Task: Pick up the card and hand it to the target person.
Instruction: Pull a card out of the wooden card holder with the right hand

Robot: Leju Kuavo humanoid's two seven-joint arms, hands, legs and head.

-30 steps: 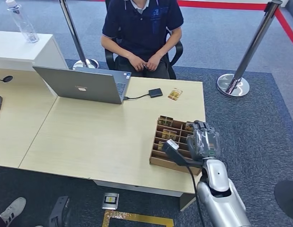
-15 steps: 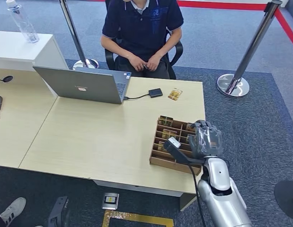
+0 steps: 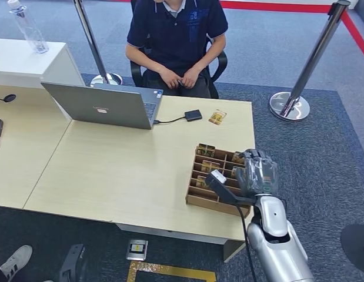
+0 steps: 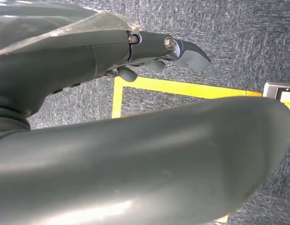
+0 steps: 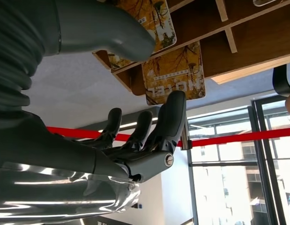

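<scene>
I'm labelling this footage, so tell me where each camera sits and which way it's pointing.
Head view: high on the body, looking down at the desk; right hand over the card tray.
Left wrist view: behind the left hand, facing carpet.
Right wrist view: behind the right hand, facing the tray's cards.
Head and right wrist views share the tray.

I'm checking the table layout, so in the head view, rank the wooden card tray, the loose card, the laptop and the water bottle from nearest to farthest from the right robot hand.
1. Wooden card tray, right beside the right robot hand.
2. Loose card, far table edge, near the person.
3. Laptop, across the table to the left.
4. Water bottle, far left on the white counter.
</scene>
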